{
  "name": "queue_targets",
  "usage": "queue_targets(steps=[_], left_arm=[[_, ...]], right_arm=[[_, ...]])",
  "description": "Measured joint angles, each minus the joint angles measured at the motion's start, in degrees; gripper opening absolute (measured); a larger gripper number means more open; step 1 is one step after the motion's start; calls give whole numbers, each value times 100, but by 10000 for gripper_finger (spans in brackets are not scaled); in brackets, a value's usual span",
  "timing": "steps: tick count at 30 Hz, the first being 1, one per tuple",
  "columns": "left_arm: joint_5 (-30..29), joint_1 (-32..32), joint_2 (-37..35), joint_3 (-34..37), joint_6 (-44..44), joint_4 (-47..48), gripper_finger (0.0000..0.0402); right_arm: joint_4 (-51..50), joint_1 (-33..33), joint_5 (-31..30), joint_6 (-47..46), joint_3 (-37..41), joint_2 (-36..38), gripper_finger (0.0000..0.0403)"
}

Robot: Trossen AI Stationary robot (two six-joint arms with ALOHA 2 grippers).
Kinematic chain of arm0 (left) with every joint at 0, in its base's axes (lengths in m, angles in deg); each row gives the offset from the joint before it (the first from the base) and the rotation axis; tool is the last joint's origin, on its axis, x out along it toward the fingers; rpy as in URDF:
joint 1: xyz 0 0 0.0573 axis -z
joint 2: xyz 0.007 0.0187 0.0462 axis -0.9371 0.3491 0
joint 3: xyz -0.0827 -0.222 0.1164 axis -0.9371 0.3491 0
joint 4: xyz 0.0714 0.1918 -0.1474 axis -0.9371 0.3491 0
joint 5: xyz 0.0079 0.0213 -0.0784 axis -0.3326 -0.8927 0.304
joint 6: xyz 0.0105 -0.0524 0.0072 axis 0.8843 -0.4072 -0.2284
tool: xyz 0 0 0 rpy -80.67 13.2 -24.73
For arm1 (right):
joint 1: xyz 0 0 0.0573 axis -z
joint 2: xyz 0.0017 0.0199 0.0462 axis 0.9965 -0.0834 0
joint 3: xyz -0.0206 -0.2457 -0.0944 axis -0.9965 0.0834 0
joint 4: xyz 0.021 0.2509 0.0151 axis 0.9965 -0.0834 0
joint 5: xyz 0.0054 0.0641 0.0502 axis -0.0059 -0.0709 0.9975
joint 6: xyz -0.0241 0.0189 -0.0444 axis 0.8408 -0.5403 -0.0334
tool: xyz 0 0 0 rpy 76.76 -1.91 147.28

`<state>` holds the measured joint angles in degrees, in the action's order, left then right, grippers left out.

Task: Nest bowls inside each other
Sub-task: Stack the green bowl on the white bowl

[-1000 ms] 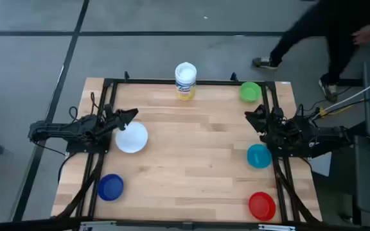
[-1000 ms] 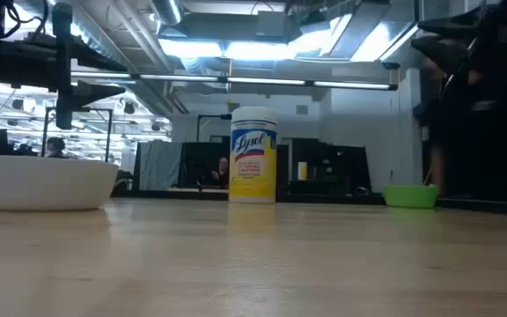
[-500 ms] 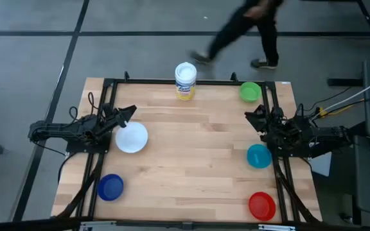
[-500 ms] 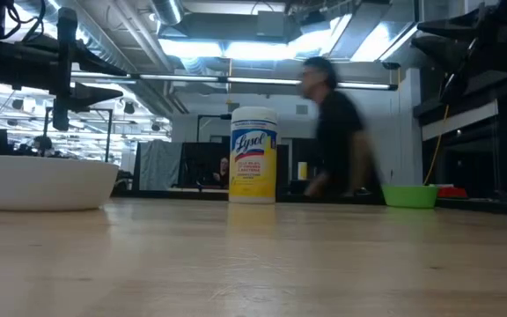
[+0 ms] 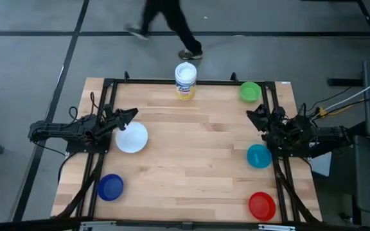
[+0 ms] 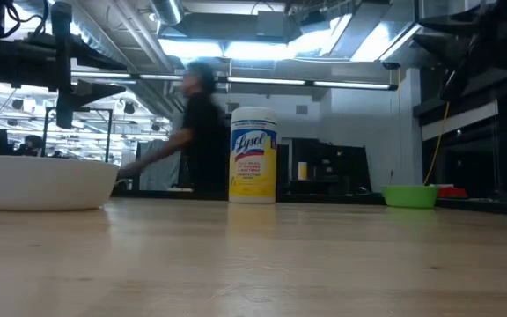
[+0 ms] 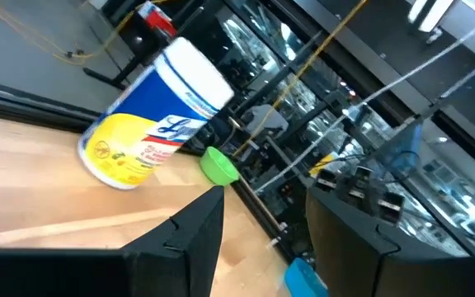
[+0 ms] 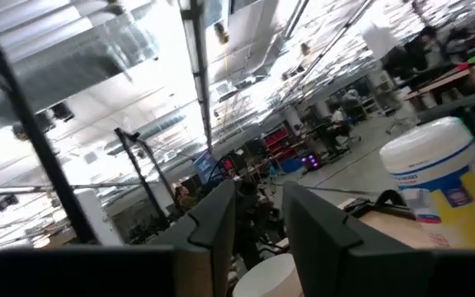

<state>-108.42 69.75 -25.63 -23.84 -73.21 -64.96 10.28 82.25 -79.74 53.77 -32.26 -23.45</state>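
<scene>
Five bowls rest on their bases on the wooden table (image 5: 191, 154): white (image 5: 132, 137) at the left, blue (image 5: 110, 187) at the near left, green (image 5: 250, 91) at the far right, teal (image 5: 259, 156) at the right, red (image 5: 262, 206) at the near right. My left gripper (image 5: 130, 115) hovers open just beyond the white bowl's far rim, well above it, with nothing between its fingers (image 7: 190, 235). My right gripper (image 5: 254, 117) stands open between the green and teal bowls, raised off the table, its fingers (image 8: 213, 223) holding nothing.
A yellow canister with a white lid (image 5: 185, 81) stands upright at the middle of the far edge. Black frame rails (image 5: 101, 141) run along the left, right and far sides. A person (image 5: 166, 22) walks on the floor beyond the far edge.
Both arms and all bowls have kept still. A person has walked along the floor behind the table's far edge, from the right side to the left.
</scene>
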Motion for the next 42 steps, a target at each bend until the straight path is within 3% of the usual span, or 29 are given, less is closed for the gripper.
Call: queue_targets(steps=[4, 7, 9, 12, 16, 20, 23, 25, 26, 30, 34, 38, 42], left_arm=[[395, 0, 0, 0, 596, -1100, 168], [799, 0, 3, -137, 1611, -2522, 165], [951, 0, 26, -524, 2309, -2874, 160], [1094, 13, 262, -1483, 3273, -2256, 151], [873, 11, 1140, -3186, 4204, -662, 140], [106, 11, 2420, -4824, 4908, 1106, 133], [-687, 9, 3413, -5749, 5234, 2126, 129], [-1047, 7, 3972, -6183, 5434, 2486, 127], [-1139, 2, 4218, -6323, 5549, 2548, 127], [-1039, -234, 4843, -6614, 5835, 2466, 127], [-228, -715, 4961, -6656, 5607, 2279, 125], [395, -1065, 4844, -6647, 5350, 2332, 125], [511, -1137, 4592, -6649, 5299, 2337, 123]], right_arm=[[731, 8, -421, -139, 7, 0, 112], [1399, 35, 197, 221, -266, 3, 109], [980, 32, 584, 452, -811, -1, 105], [-1249, 33, 631, 776, -2214, -228, 98], [-4682, 33, -190, 1054, -4677, -1298, 90], [-7984, 35, -1154, 929, -7124, -2980, 88], [-10310, 42, -1495, 440, -8567, -4177, 90], [-11439, 97, -1833, 289, -9227, -4924, 93], [-11547, 169, -1888, 302, -9448, -5241, 94], [-11510, 832, -1462, 830, -9864, -5813, 97], [-11479, 2088, -672, 1428, -9630, -6178, 97], [-11447, 3447, 185, 2254, -8921, -6272, 100], [-11232, 4335, 814, 2702, -8012, -6597, 97]])
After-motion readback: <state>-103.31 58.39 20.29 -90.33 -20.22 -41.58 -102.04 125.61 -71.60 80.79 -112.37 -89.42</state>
